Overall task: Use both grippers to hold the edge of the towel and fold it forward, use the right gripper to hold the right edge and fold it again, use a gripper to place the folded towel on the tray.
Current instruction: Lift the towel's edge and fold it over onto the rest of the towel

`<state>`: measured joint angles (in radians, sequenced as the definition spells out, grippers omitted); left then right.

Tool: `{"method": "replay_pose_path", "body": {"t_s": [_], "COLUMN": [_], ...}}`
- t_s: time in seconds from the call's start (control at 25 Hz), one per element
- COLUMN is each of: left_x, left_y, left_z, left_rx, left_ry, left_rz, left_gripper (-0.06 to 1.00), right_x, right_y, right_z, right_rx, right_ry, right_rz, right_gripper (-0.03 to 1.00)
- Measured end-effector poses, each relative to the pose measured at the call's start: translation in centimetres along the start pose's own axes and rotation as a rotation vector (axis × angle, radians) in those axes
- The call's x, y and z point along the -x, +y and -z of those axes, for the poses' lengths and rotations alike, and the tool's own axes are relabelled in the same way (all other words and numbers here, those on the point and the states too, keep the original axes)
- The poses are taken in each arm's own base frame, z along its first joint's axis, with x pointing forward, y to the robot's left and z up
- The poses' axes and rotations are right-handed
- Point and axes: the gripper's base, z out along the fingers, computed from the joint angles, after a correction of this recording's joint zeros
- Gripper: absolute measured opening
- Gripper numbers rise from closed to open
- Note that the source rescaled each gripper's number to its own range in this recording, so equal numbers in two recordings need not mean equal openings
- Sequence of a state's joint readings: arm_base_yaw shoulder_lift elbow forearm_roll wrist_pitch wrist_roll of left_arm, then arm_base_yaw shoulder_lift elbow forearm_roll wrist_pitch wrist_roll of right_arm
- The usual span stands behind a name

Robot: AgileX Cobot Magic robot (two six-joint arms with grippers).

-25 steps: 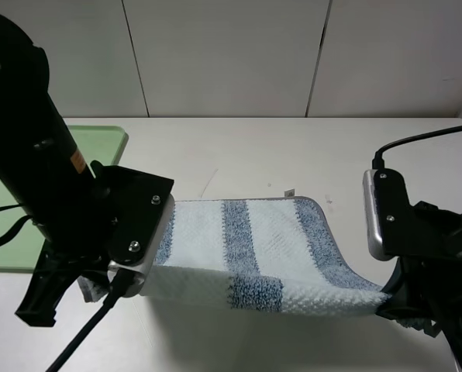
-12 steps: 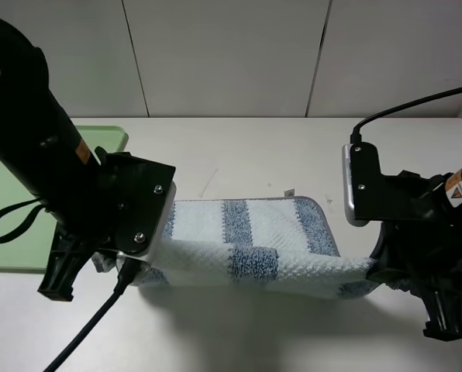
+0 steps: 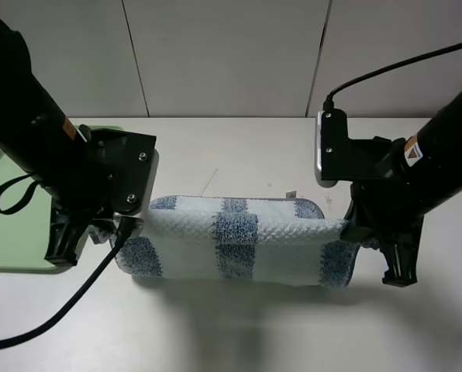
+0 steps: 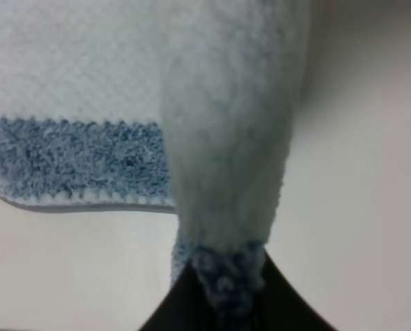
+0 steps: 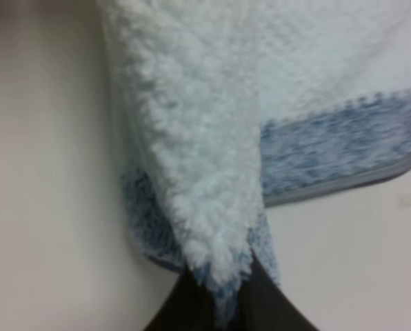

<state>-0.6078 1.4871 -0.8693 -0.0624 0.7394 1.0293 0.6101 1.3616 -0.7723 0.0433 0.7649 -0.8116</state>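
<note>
Right now the towel (image 3: 239, 236) is lying on the smooth white table (image 3: 239, 147) as a long doubled band. Its long axis is running left to right between the two arms, and its mottled blue-grey stripes are crossing it the short way. The terry pile is looking nubby and thick, and the upper layer is arching softly over the lower one. A thin grey hem (image 3: 297, 201) is showing along the far edge.

The left gripper (image 3: 122, 229) is pinching the band's left end. In the left wrist view its dark fingers (image 4: 278, 310) are closing tight on a bunched blue-grey corner, with the hem (image 4: 88, 206) lying flat on the table beyond. The right gripper (image 3: 353, 231) is clamping the right end. In the right wrist view its fingers (image 5: 264, 300) are squeezing a fluffy pale fold that is tapering to a point.

The flat light-green tray (image 3: 6, 232) is sitting left of the towel, partly hidden by the left arm.
</note>
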Motion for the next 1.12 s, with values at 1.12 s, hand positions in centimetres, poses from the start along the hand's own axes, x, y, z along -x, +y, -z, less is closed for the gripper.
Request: {"method": "replay_pose_path", "body": {"t_s": [1.12], "left_x": [-1.8], "left_y": [4.3], "left_z": [-5.5], "left_rx": [0.108], "left_ry": [0.019], "left_rz": [0.071], "left_gripper": [0.0], "right_x": [2.2], "right_y": [-3.2], "right_z": [-4.3], "right_rx": [-0.087], "right_ry": [0.016], "right_rz": [0.081], "right_gripper": [0.0]}}
